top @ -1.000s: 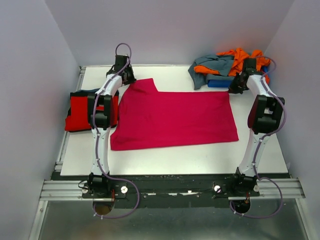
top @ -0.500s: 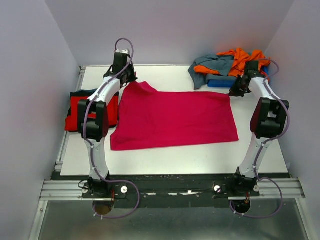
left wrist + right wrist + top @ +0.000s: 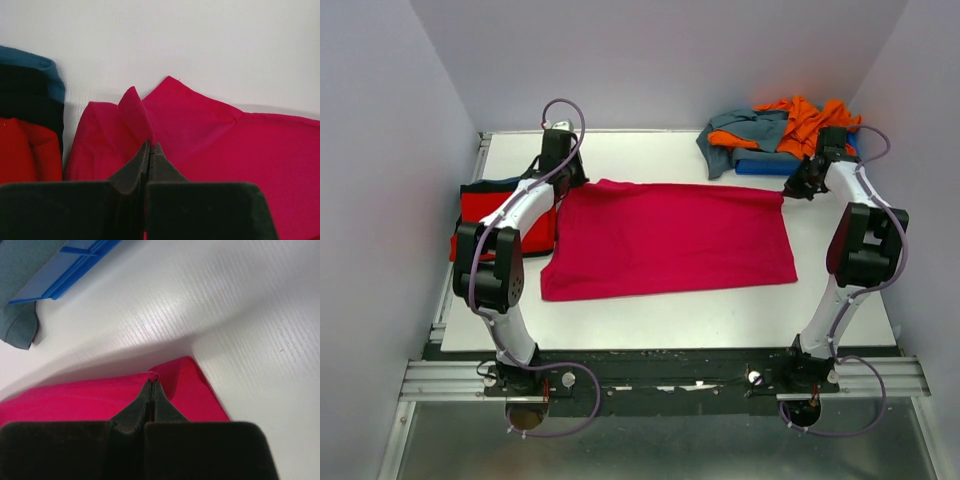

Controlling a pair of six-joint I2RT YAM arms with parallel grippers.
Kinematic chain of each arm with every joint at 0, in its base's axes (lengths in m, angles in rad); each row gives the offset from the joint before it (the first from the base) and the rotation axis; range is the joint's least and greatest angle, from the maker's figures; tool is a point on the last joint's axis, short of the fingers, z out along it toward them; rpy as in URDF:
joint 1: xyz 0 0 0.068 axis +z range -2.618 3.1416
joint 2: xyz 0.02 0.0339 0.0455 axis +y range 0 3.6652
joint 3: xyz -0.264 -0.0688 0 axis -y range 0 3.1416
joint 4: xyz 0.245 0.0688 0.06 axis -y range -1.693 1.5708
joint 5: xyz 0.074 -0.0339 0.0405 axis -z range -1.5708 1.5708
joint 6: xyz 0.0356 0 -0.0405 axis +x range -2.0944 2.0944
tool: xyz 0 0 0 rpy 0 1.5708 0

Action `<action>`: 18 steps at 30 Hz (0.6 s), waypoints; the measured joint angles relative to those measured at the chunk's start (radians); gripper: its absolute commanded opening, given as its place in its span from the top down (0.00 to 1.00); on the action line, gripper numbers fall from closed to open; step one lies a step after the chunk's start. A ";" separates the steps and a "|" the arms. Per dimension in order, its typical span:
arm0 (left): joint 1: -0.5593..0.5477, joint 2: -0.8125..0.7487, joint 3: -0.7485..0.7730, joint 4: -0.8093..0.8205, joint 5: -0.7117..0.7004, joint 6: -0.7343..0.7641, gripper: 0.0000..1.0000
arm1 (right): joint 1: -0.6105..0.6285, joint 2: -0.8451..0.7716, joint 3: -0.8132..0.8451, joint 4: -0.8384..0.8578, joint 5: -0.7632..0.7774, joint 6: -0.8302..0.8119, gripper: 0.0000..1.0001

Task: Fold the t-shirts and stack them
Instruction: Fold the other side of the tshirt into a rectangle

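Magenta-pink in colour and made of soft plain cloth, one wide t-shirt is spread nearly flat across the middle of the white table top, its long side running left to right. The magenta-pink t-shirt is held at both far corners. The left gripper is set at the far left corner, and in the left wrist view its two dark fingers are seen pressed together on a small raised peak of the cloth, with no gap between them. The right gripper is set at the far right corner, and in the right wrist view its fingers are likewise closed tight on the very edge of the cloth, the corner being lifted slightly off the table so that a shadow is cast beneath it.

A bright red folded t-shirt is placed at the left edge of the table, just beside the left side of the magenta-pink t-shirt. A dark blue and black thing is seen just beyond it, though what it is cannot be told. At the far right corner of the table, a crumpled grey-teal cloth t-shirt and a crumpled orange cloth t-shirt are heaped together over a flat blue plastic tray, near the right gripper but apart from the held corner.
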 measured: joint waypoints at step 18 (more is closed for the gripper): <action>-0.025 -0.196 -0.124 -0.010 -0.122 -0.014 1.00 | -0.013 -0.083 -0.150 0.062 0.026 0.051 0.99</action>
